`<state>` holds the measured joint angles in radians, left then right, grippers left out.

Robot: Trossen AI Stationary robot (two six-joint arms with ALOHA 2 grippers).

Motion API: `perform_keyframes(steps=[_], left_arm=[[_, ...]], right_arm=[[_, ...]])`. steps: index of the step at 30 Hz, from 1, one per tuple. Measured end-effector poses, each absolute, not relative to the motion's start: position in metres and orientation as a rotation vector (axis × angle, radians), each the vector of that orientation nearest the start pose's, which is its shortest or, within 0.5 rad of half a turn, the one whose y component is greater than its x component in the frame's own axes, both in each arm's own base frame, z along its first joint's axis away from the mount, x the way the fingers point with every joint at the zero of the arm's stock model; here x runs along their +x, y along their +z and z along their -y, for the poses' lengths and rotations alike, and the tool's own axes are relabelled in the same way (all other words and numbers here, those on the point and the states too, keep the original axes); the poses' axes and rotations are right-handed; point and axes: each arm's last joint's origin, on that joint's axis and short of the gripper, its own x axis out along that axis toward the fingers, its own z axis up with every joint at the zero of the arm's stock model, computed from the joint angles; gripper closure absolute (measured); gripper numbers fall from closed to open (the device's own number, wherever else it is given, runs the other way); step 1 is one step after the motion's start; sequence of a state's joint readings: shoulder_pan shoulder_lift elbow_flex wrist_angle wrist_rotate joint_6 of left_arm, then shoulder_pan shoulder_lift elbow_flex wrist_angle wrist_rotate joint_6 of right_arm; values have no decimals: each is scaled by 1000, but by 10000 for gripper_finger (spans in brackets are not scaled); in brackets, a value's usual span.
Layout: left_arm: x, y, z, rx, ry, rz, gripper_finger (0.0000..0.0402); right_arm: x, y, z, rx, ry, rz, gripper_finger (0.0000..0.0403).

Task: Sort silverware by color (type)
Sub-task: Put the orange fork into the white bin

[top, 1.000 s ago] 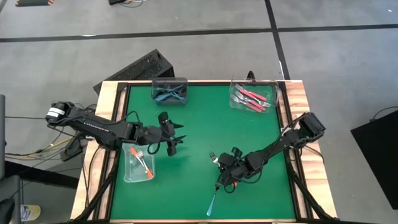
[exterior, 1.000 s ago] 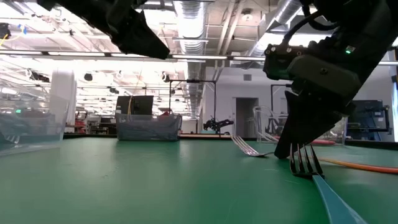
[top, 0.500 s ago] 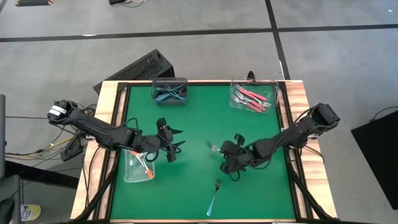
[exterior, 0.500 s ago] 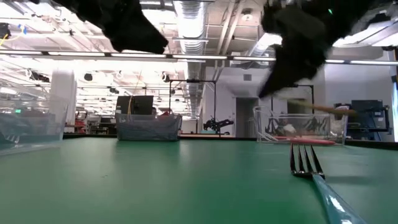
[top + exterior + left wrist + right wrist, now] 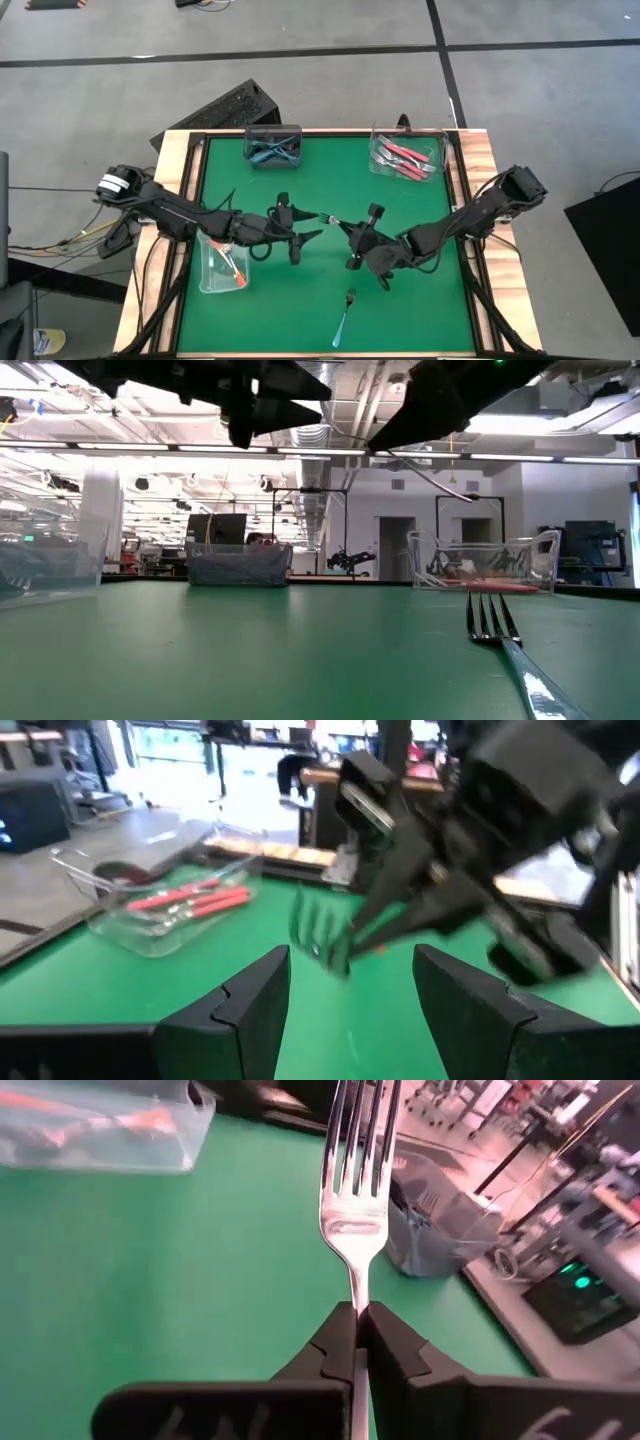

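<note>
Silver fork (image 5: 357, 1175) pinched tight in right gripper (image 5: 352, 240), mid-table, tines toward left gripper (image 5: 300, 236), part open, empty. Advise slow handover, closing on neck.

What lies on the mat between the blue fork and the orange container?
In the high view, only bare green mat lies between the blue fork and the orange container.

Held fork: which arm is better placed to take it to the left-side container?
Left. The left gripper is open, facing the tines of the fork that the right gripper pinches, and the container sits beside the left arm.
</note>
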<state>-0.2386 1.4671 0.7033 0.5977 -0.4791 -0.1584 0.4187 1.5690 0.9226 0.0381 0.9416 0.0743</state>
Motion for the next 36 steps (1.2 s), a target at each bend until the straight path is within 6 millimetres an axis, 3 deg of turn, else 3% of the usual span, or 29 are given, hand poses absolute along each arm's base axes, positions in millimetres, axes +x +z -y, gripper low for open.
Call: perform_keyframes(steps=[10,13,18,24,29,33,36], left_arm=[[301,225,43,-103,325,-116,215],[301,225,42,-88,333,-118,258],[302,225,41,-14,331,-133,378],[297,226,37,86,362,-195,400],[272,248,40,86,275,-399,401],[240,270,45,85,165,-668,401],[213,292,51,-104,-64,-923,401]], right_arm=[[306,216,-111,-382,-556,-458,374],[306,216,-111,-381,-558,-457,369],[306,217,-111,-388,-559,-447,356],[305,222,-117,-343,-534,-415,338],[293,270,-143,-214,-443,-273,331],[277,302,-156,-230,-371,-210,330],[267,312,-158,-230,-349,-188,330]])
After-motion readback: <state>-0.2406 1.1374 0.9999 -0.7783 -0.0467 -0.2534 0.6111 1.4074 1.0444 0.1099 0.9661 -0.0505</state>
